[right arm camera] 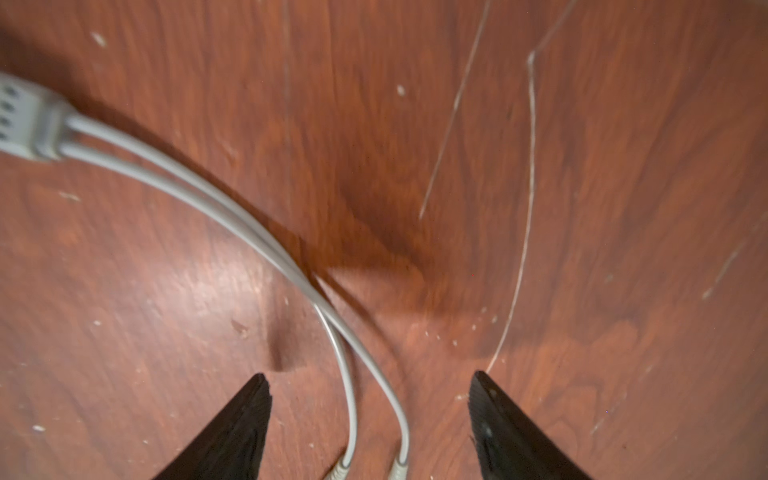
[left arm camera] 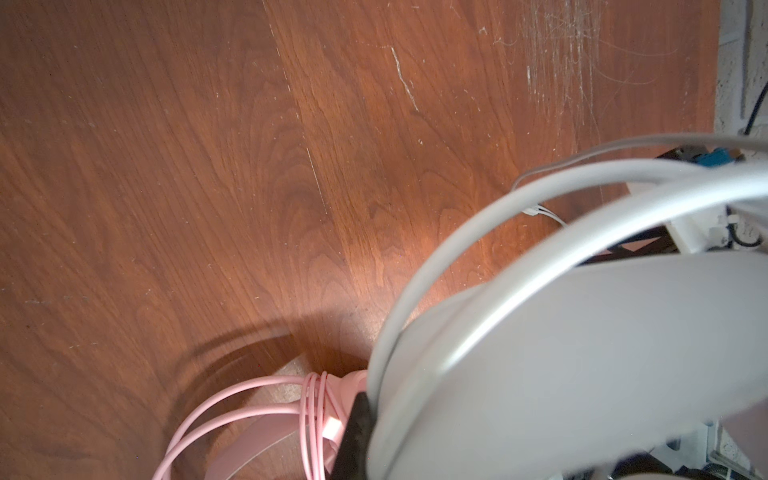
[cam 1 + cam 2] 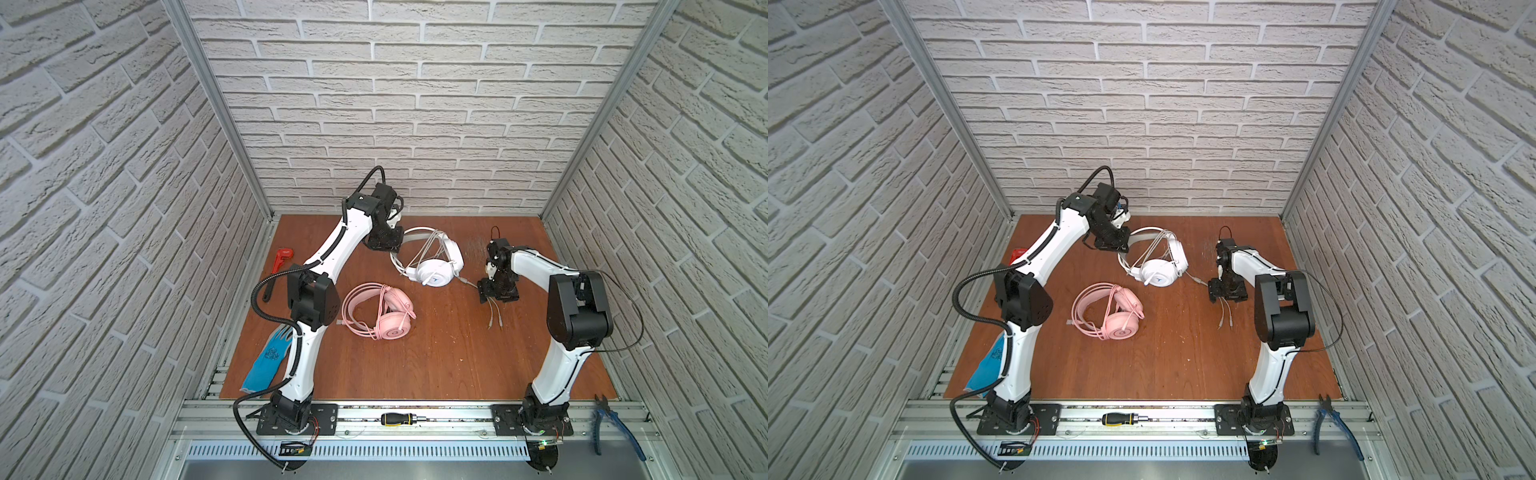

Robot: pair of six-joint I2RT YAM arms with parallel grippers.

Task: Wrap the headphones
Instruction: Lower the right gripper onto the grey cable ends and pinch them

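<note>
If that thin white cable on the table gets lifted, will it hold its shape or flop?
Probably floppy: the white cable curves loosely across the table. Its two plug ends would likely dangle. Thin, so possibly slippery.

Table [image 2: 208,166]: brown wood grain with fine pale scratches, densest in a patch near the wall [image 2: 744,62].

White headset [image 2: 582,353]: very close to the lens and blurred. Its broad band fills a large part of the frame, and 2 thin hoops arc over it. 1 black finger [image 2: 356,432] sits against the band's edge, touching it. A thin white cable [image 2: 540,210] lies on the table beyond the hoops.

Pink headset [image 2: 266,436]: cut off by the frame edge and partly hidden behind the white band. Pink cable [image 2: 313,415] is wound around it in several turns; count unclear. A pale plug [image 2: 334,428] lies just beside the turns. Curved shadows fall on the wood next to it.
</note>
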